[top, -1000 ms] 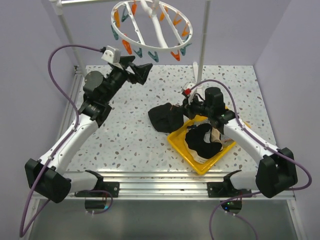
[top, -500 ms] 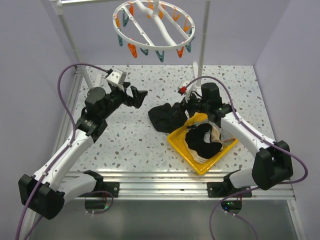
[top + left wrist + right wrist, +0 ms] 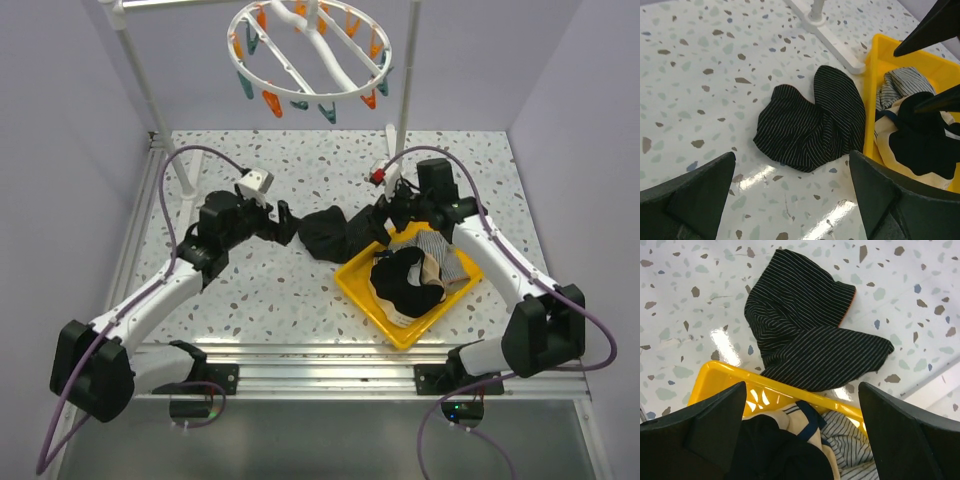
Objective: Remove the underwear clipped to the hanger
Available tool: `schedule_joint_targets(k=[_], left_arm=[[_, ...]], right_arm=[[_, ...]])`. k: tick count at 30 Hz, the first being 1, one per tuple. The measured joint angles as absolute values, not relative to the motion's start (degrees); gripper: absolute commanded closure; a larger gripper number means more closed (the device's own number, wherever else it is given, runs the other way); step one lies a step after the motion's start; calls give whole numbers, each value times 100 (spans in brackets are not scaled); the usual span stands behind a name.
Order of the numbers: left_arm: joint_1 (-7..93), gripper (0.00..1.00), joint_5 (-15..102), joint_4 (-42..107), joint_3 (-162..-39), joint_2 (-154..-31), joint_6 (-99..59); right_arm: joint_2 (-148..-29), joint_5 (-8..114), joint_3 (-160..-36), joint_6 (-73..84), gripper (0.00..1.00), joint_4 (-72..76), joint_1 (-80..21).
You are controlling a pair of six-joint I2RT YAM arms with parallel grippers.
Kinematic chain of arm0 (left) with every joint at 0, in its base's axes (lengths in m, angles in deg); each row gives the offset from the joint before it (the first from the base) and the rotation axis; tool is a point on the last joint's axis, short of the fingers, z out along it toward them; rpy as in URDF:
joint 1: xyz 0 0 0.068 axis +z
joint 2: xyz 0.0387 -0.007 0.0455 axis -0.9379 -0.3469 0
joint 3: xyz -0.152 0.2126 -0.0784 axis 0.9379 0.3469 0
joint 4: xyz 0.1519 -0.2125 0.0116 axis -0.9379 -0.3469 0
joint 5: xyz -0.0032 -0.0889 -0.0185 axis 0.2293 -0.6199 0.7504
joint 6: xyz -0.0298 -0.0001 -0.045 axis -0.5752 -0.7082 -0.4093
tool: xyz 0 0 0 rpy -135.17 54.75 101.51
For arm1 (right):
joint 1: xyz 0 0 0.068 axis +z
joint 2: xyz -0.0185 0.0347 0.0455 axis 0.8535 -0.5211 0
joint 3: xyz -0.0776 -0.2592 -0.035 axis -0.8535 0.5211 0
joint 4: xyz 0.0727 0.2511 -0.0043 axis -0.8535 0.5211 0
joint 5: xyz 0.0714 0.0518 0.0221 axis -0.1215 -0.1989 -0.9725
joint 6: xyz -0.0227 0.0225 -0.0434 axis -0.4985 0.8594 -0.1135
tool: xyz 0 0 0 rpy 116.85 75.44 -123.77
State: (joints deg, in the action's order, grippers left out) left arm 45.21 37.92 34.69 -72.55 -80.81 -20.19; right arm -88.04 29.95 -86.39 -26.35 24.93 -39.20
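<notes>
A: Both grippers' jaws stand apart, empty. The hanger (image 3: 308, 55) looks bare; one black underwear (image 3: 330, 232) lies on the table against the tray (image 3: 365, 308).

B: Then the left gripper (image 3: 285, 218) should pinch its thick fold, lift it over the rim and drop it inside. The right gripper (image 3: 392, 215) keeps clear.

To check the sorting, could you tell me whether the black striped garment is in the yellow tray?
Out: the black striped garment lies crumpled on the table against the outer wall of the yellow tray.
</notes>
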Motion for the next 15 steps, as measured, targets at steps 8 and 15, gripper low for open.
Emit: schedule_joint_targets(k=[8,15], left_arm=[[3747,7,4174,3187,-8042,-10192,-2621],[3216,21,4922,2328,-9463,-11560,-3263]], right_arm=[[-8539,2740,-8683,-2606,3,2958,-4693],[-7982,2674,-8285,-2490,2,3044,-5043]])
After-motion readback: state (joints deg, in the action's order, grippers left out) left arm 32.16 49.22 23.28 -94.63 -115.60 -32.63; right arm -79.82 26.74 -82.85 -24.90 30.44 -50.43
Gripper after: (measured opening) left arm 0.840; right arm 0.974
